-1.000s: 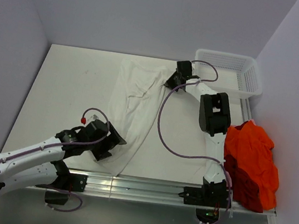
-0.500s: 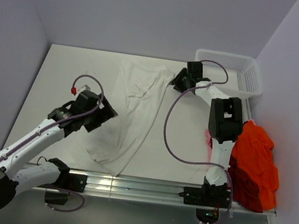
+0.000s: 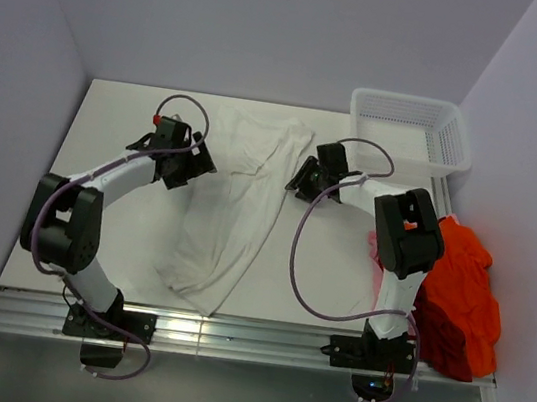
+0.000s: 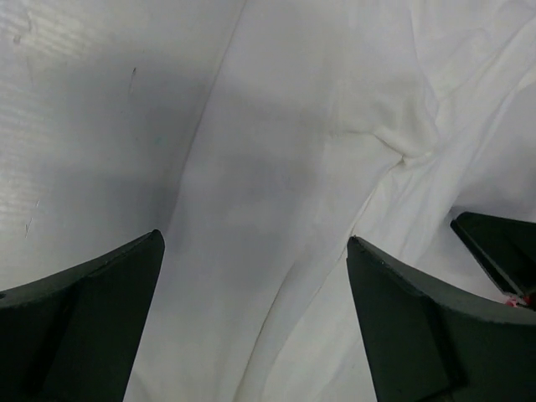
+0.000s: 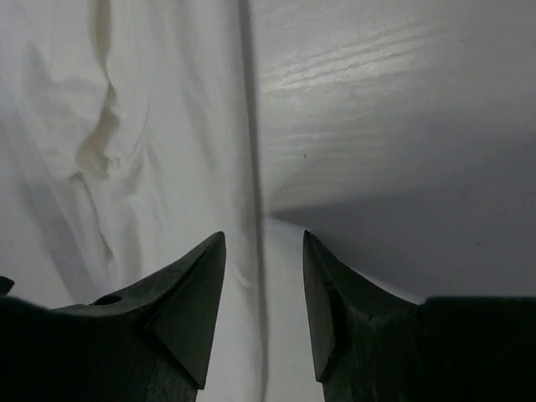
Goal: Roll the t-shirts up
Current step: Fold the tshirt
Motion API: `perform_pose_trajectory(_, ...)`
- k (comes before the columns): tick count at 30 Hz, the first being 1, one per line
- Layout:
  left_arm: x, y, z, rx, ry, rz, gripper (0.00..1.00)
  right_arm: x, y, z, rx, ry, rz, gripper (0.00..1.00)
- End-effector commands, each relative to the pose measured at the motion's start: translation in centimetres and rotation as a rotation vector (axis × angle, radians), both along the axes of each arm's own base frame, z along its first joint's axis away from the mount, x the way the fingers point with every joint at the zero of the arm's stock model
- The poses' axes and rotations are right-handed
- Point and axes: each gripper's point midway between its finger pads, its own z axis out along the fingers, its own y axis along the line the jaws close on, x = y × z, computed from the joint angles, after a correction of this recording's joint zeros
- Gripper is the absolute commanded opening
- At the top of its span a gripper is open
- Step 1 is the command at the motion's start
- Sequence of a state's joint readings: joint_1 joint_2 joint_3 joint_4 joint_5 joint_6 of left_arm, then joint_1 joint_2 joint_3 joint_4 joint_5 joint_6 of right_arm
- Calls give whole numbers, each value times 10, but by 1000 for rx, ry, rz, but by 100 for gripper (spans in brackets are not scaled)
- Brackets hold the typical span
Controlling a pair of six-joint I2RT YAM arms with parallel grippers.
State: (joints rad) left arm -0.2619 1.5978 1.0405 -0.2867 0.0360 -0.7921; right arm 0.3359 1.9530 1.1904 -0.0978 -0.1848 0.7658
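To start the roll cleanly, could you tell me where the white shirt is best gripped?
Probably its long edges near the far end, left end effector from the left, right end effector from the right: the shirt lies flat as a long strip.

White t-shirt: plain white, no print showing, soft grey shadow in the folds. Orange-red t-shirts: bright solid colour, darker red in the creases, small pink patch at their left edge. Basket: white, mesh grid pattern. Table: white, faint streaky grain in the wrist views. Arms: white links, black joints. Cables: purple. Red cap on the left wrist. Left gripper and right gripper: black. Walls: pale lavender-grey. Rail: silver.
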Motion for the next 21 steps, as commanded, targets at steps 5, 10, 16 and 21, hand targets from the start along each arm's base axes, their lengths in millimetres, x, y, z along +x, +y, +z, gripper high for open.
perform_pose_trajectory(5, 45, -6, -8, 71, -22, -75, 96, -15, 26, 22, 18, -98, 42, 49)
perform_pose_trajectory(10, 61, 0, -33, 87, 31, -50, 92, -12, 31, 12, 14, -73, 36, 44)
perform_pose_trajectory(16, 73, 12, -57, 86, 80, -16, 87, 0, 29, 10, -14, -71, 8, 35)
perform_pose_trajectory(21, 80, 8, -70, 54, 95, -26, 68, 6, 30, 5, -23, -55, 4, 10)
